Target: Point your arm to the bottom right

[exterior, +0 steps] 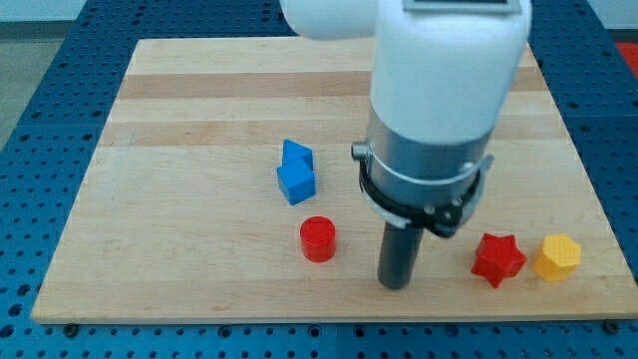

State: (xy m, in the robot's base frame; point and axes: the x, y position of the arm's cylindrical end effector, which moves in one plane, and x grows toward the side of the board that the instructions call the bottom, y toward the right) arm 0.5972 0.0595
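My tip (396, 285) rests on the wooden board (179, 150) near the view's bottom edge, a little right of centre. A red cylinder (318, 239) stands just to the tip's left. A red star-shaped block (497, 259) lies to the tip's right, with a yellow hexagonal block (556, 257) beside it further right, near the bottom right corner. A blue angular block (296, 173) lies above and left of the tip. The tip touches none of them.
The white and grey arm body (439, 90) hangs over the board's upper right part and hides what is behind it. A blue perforated table (40, 120) surrounds the board.
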